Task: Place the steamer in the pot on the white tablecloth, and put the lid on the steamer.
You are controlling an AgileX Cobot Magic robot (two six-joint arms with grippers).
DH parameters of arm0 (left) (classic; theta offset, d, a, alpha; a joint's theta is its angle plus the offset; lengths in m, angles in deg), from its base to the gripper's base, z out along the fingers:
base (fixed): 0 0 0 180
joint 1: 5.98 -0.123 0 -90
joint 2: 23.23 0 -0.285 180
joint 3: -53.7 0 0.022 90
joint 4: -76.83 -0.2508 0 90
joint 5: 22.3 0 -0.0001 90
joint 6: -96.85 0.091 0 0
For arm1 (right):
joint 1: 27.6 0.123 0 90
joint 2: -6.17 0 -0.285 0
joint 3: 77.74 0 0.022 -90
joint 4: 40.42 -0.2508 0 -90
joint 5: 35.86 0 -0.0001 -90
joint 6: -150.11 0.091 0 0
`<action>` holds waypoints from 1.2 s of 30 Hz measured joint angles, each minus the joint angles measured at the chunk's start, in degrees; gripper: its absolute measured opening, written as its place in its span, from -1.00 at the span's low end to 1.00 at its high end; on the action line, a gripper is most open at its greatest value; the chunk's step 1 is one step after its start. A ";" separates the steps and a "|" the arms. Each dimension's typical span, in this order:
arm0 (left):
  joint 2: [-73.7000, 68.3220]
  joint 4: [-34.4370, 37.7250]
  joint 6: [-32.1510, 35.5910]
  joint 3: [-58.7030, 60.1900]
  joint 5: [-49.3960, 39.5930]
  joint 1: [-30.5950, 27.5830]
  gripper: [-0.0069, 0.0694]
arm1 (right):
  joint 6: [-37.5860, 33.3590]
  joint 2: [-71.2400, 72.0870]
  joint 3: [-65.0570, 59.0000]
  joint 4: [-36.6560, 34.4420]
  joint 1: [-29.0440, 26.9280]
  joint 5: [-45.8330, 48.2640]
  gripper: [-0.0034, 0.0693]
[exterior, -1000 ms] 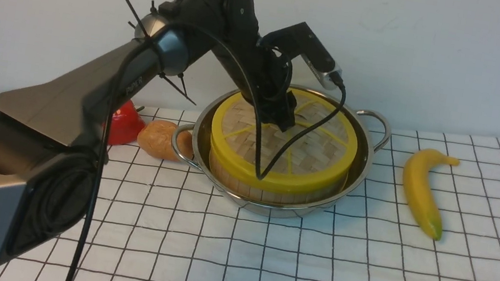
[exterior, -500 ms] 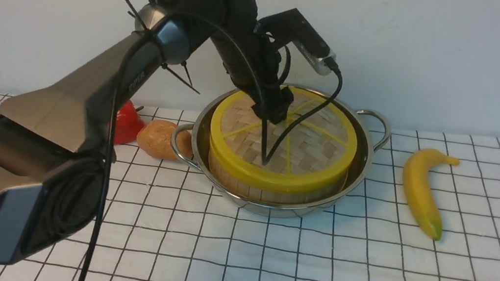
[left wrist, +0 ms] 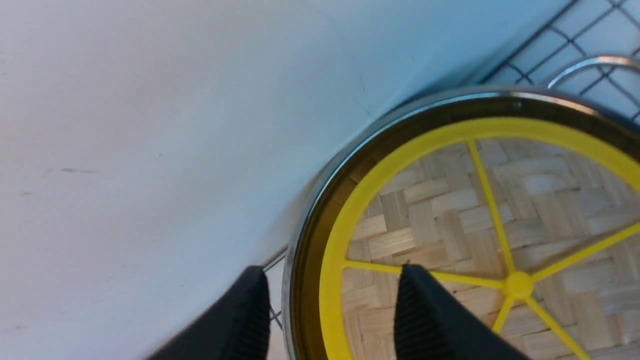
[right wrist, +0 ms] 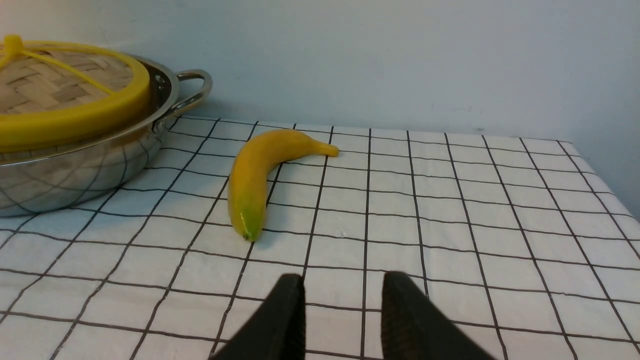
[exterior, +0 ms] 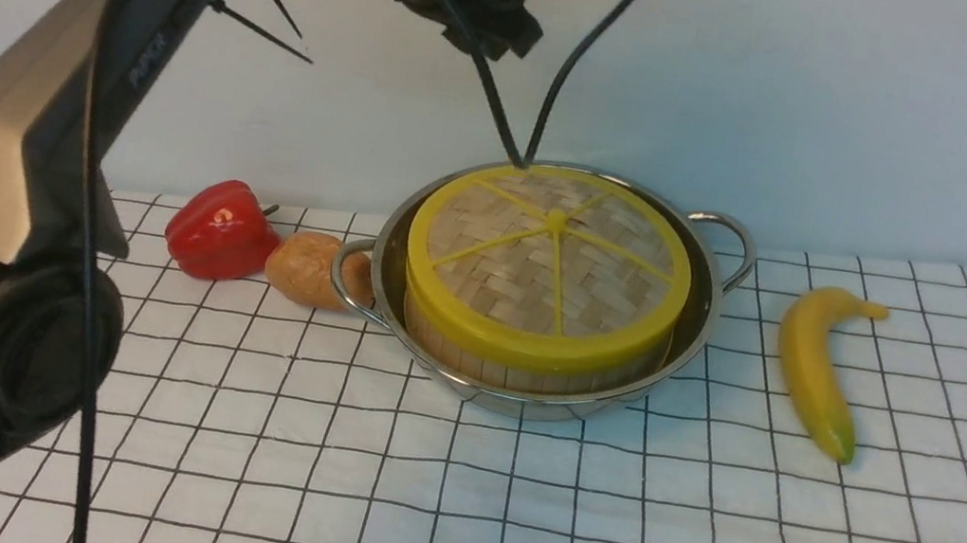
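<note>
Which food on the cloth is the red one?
The pepper, at the far left beside the brown potato. The banana, right of the pot, is yellow.

Front camera looking across gridded white tablecloth (exterior: 600,519); left wrist camera hovering close above woven yellow-rimmed lid (left wrist: 480,220), beyond its jaws; right wrist camera sitting low, sharing lid (right wrist: 65,100).

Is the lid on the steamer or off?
On. The lid sits flat on the steamer inside the pot.

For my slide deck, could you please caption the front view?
Lid seated on the steamer inside the pot, flanked by a pepper, a potato and a banana.
</note>
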 joint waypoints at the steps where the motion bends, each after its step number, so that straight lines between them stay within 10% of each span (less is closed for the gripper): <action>1: 1.30 0.00 -1.56 0.00 0.00 0.00 -0.15 | 0.00 0.00 0.00 0.00 0.00 0.00 -0.24; 10: 14.63 0.06 -13.43 -0.01 -0.02 0.00 -0.87 | 0.00 0.00 0.00 0.00 0.00 0.00 -0.24; 26: 22.94 -7.34 -17.84 1.43 -0.19 0.00 -0.87 | 0.00 0.00 0.00 0.00 0.00 0.00 -0.24; 36: 59.47 -8.64 -15.06 42.87 15.92 -5.22 -0.84 | 0.00 0.00 0.00 0.00 0.00 0.00 -0.24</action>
